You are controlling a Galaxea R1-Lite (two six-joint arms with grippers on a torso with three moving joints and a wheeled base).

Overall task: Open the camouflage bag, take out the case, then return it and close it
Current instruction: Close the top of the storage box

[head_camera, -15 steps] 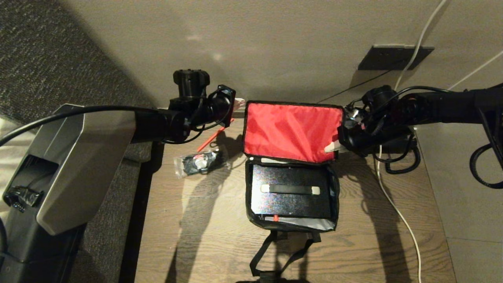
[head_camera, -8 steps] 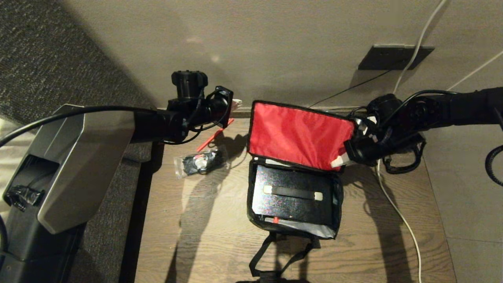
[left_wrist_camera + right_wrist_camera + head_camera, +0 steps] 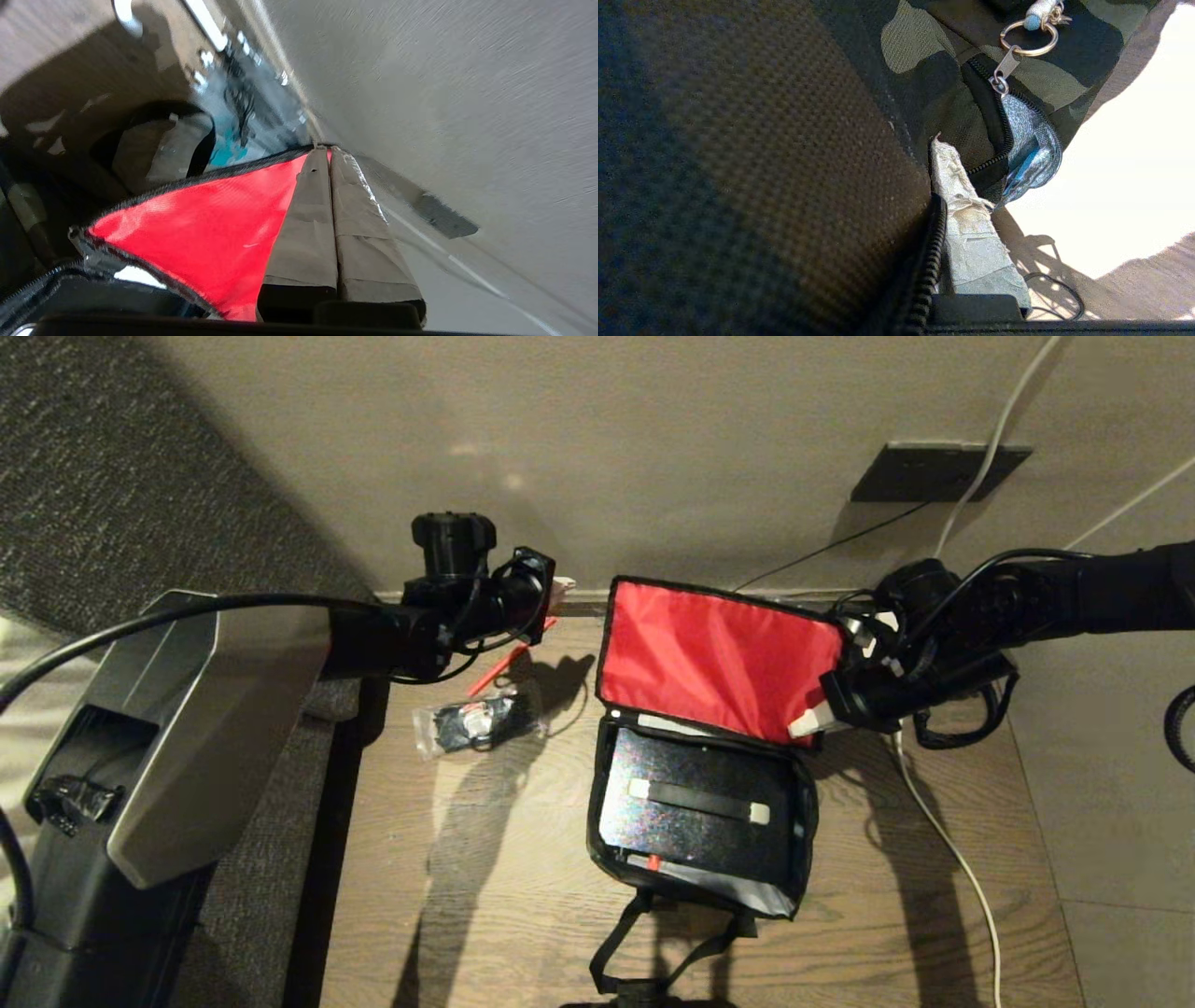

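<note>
The camouflage bag (image 3: 792, 840) lies open on the wooden table (image 3: 485, 896), its red-lined flap (image 3: 719, 658) standing up toward the wall. The black case (image 3: 695, 821) rests inside, strap handle and small red latch (image 3: 653, 863) showing. My right gripper (image 3: 801, 726) is shut on the flap's right edge; in the right wrist view the camouflage fabric (image 3: 920, 42) covers one finger of the right gripper (image 3: 934, 140). My left gripper (image 3: 563, 586) is shut, a little left of the flap's top corner. In the left wrist view the left gripper (image 3: 324, 149) has its tips by that corner, nothing plainly between them.
A clear packet of black items (image 3: 476, 723) and a red stick (image 3: 504, 661) lie left of the bag. A white cable (image 3: 943, 835) runs down the table's right side. The bag's black strap (image 3: 653, 943) hangs over the front edge. The wall (image 3: 653, 448) is close behind; grey upholstery (image 3: 112, 476) is left.
My right gripper has moved right and slightly nearer with the flap's edge in it. Flap and bag shifted right and turned a little, away from the left gripper, which stayed put.
</note>
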